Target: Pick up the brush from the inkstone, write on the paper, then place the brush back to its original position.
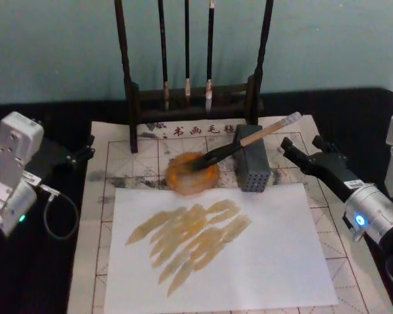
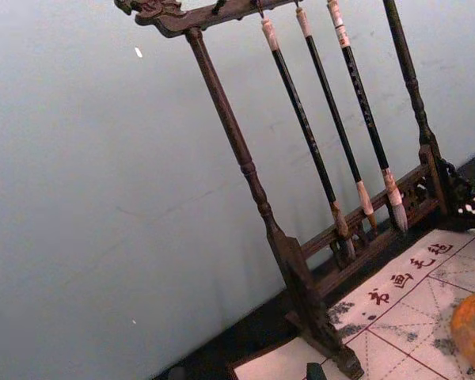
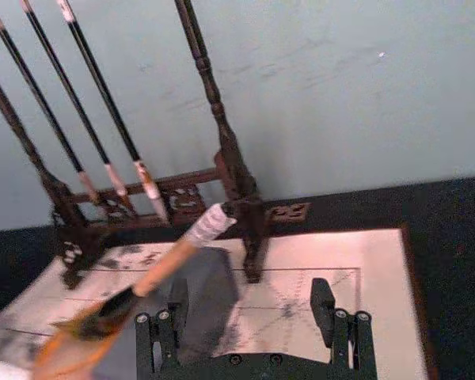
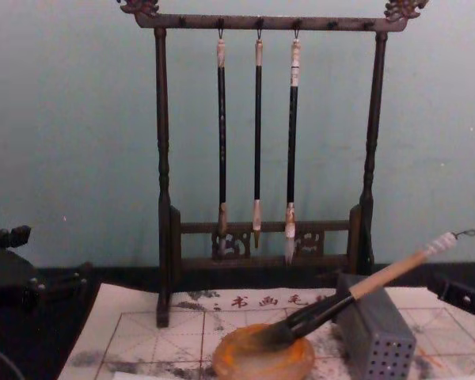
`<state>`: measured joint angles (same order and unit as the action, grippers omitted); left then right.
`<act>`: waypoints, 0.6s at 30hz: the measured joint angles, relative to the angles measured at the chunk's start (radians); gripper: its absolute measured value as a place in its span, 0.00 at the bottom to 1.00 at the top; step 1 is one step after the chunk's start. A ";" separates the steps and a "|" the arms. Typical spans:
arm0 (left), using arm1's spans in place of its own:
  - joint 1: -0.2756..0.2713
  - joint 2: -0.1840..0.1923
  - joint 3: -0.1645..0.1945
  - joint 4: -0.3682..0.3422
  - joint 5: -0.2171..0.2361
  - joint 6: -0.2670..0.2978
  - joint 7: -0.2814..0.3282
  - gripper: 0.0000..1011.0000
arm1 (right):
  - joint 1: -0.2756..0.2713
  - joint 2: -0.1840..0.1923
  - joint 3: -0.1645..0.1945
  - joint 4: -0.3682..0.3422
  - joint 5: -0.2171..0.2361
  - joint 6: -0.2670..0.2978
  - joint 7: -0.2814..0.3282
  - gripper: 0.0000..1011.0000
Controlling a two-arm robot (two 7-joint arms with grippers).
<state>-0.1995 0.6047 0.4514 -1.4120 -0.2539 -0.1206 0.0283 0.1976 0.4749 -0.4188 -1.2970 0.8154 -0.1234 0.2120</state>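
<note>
The brush (image 1: 249, 141) has a pale bamboo handle, the rack (image 4: 263, 158) is dark turned wood, the perforated box (image 1: 251, 167) is matt grey metal, and the paper (image 1: 262, 261) is smooth and matt.

The left gripper (image 1: 85, 152) sits low at the left, arm angled inward. The right gripper (image 1: 300, 152) reaches in from the right, its fingers (image 3: 323, 305) spread apart, holding nothing.

Ahead of my right gripper (image 3: 253, 321), the inkstone (image 3: 51, 358) is cut off. My left wrist view crops the inkstone too.
</note>
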 joint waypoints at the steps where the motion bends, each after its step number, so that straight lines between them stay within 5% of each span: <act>1: 0.000 0.000 0.000 0.000 0.000 0.000 0.000 0.99 | 0.003 -0.004 -0.003 0.008 -0.026 -0.014 -0.016 0.99; 8: 0.000 0.000 0.000 0.000 0.000 0.000 0.000 0.99 | 0.023 -0.032 -0.017 0.050 -0.125 -0.053 -0.073 0.99; 18: 0.000 0.000 0.000 0.000 0.000 0.000 0.000 0.99 | 0.029 -0.054 -0.012 0.069 -0.152 -0.058 -0.091 0.99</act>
<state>-0.1996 0.6047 0.4514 -1.4120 -0.2539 -0.1205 0.0283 0.2261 0.4212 -0.4307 -1.2280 0.6632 -0.1812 0.1214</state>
